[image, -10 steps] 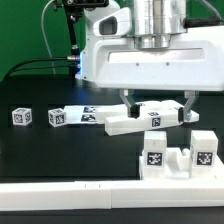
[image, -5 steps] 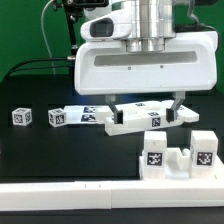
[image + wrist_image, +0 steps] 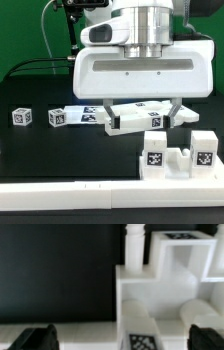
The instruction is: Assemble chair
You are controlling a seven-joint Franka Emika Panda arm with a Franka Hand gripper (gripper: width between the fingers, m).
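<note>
Closest in, a white ledge [image 3: 90, 195] runs along the front edge of the black mat [image 3: 40, 150], well in front of the flat chair panel [image 3: 135, 122], which I'll use as my reference for everything else. Next, in front of that panel and a bit toward the exterior view's right, there's a chunky two-post chair piece [image 3: 176, 165]. It's standing upright with a square tag on each post, clearly apart from the panel. The panel itself lies flat on the mat with its tags facing up. The gripper [image 3: 145, 117] hangs in front of it with its fingers [image 3: 108, 120] spread about as wide as they go, not clamping anything. Neither pad touches the panel. The wrist view agrees: the dark fingers [image 3: 36, 339] are far apart with white tagged plastic between them. Off the panel toward the exterior view's left, a small tagged block [image 3: 57, 117] sits near it and a lone tagged cube [image 3: 20, 117] sits well apart. The marker board [image 3: 88, 111] peeks out just behind the panel's left end. Farthest back behind the panel is the green backdrop [image 3: 25, 30].
</note>
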